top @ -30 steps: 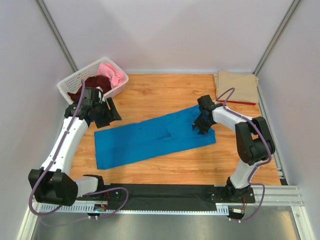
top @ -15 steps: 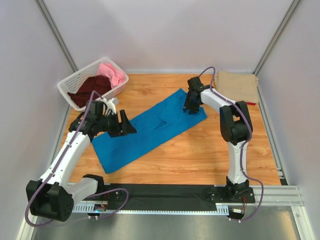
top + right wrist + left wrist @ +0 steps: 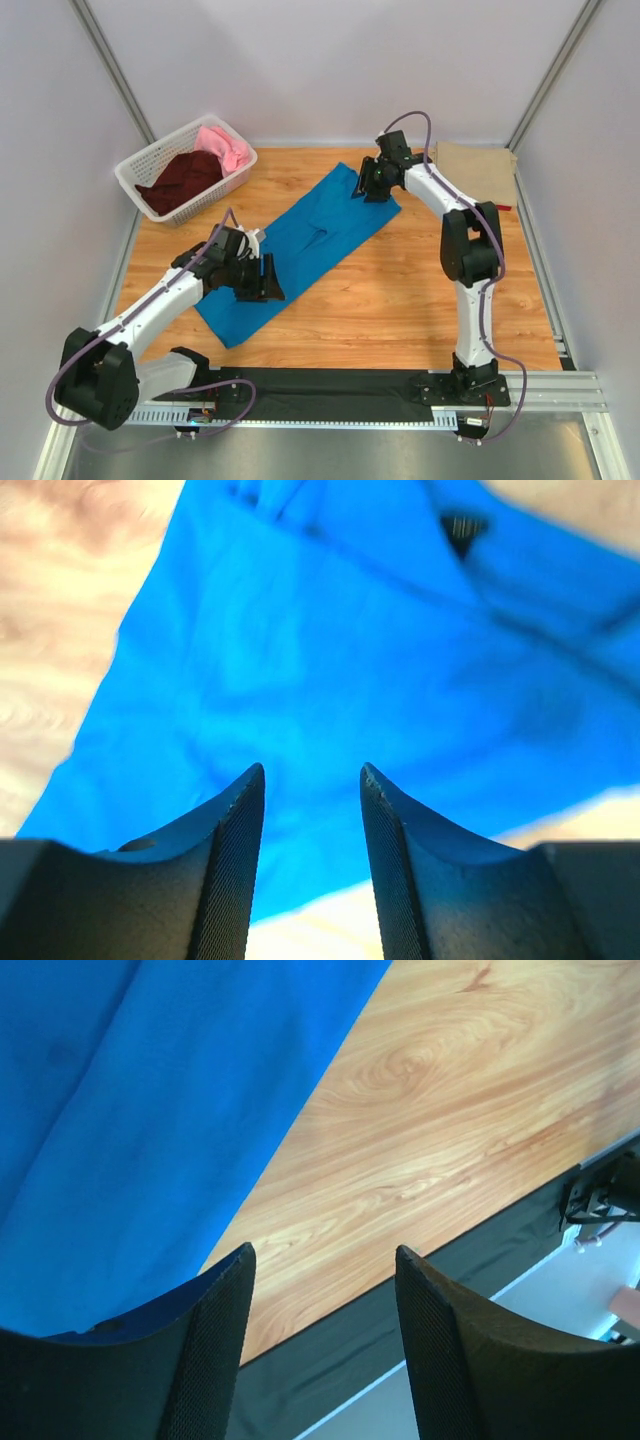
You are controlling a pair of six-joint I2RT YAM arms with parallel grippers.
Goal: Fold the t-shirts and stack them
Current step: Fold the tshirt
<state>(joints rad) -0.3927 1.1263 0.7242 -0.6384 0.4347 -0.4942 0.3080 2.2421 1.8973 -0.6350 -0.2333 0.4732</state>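
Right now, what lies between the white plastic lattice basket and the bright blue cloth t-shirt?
Only bare wooden tabletop; the top external view shows nothing else between the white plastic lattice basket and the bright blue cloth t-shirt.

Blue t-shirt (image 3: pixel 310 245): near end under the left gripper (image 3: pixel 262 280), far end under the right gripper (image 3: pixel 370 182); contact with the cloth not discernible. Red t-shirt (image 3: pixel 500 207), table's far right corner: thin edge only, the rest beneath the tan t-shirt (image 3: pixel 480 170). Maroon t-shirt (image 3: pixel 185 178) and pink t-shirt (image 3: pixel 225 148): lower parts behind the basket (image 3: pixel 135 172) walls. Right wrist view: blurred; dark label (image 3: pixel 463 527) unreadable. Left wrist view: fingers (image 3: pixel 215 1350) cut by the bottom edge.
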